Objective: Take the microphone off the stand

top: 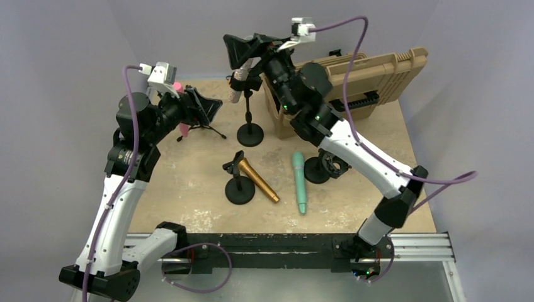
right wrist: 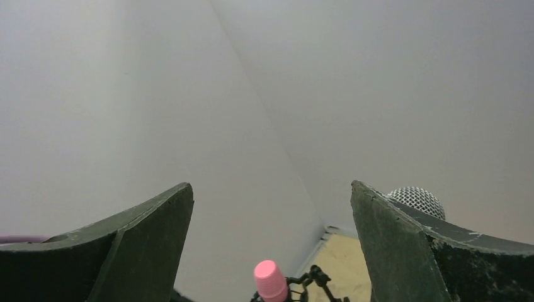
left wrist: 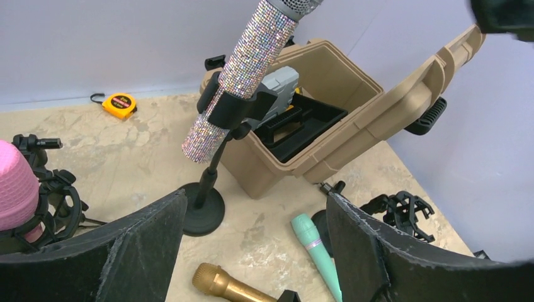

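Observation:
A glittery silver microphone (left wrist: 242, 69) sits tilted in the clip of a black round-base stand (left wrist: 203, 211); it also shows in the top view (top: 237, 93). My right gripper (top: 249, 53) is open, up by that microphone's head. The mesh head (right wrist: 415, 200) shows just behind my right finger (right wrist: 403, 251), outside the jaws. A pink microphone (top: 184, 129) sits in a shock mount on a tripod stand; its head (left wrist: 16, 189) is at the left wrist view's left edge. My left gripper (top: 200, 106) is open and empty beside it, its fingers (left wrist: 126, 251) wide apart.
A gold microphone (top: 258, 179) and a teal microphone (top: 300, 182) lie loose on the table. An empty clip stand (top: 240, 189) and an empty shock mount stand (top: 327, 167) stand near them. An open tan case (top: 352, 82) is at the back right. A yellow tape measure (left wrist: 119, 104) lies by the back wall.

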Controlling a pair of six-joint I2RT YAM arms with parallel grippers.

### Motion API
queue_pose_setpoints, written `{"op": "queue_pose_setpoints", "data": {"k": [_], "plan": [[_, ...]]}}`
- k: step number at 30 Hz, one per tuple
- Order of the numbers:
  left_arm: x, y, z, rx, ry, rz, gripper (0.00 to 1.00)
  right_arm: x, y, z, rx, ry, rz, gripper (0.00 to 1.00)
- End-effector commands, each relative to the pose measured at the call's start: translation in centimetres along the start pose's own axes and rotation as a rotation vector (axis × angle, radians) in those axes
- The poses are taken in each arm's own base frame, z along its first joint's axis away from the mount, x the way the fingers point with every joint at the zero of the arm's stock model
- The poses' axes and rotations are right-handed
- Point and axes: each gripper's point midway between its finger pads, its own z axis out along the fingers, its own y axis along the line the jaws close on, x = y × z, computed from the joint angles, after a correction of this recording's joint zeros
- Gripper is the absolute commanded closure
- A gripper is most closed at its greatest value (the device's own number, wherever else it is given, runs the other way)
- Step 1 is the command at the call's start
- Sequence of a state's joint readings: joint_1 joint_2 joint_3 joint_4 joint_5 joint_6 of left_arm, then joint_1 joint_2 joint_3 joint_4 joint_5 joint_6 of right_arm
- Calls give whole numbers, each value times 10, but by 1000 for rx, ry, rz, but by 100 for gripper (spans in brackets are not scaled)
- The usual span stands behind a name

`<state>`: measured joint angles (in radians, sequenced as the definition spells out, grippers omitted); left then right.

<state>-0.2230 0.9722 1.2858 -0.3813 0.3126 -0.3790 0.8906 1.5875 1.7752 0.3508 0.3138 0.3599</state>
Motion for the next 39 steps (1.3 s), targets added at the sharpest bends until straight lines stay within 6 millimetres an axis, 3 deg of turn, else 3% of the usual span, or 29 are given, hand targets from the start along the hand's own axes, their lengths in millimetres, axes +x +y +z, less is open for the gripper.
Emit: {"op": "queue_pose_setpoints", "data": {"k": [1, 5, 14, 21, 28, 35, 39], "plan": [[-12, -12, -3, 67, -57, 65, 21, 21, -30, 23, 114, 57, -52, 5], [-8, -10, 1, 71, -51, 62, 21, 26, -56, 40, 226, 60, -97, 5], [-5, -9, 2, 70, -42, 57, 21, 40, -102, 47, 303, 115, -216, 7], [-4, -10, 2, 76, -42, 55, 21, 52, -103, 47, 272, 140, -248, 9], [-4, -10, 2, 78, -40, 52, 21, 82, -102, 50, 224, 206, -250, 17], [-3, -11, 2, 85, -39, 49, 21, 81, -106, 51, 242, 194, -257, 21], [-3, -11, 2, 85, -39, 49, 21, 85, -109, 52, 244, 199, -263, 31]]}}
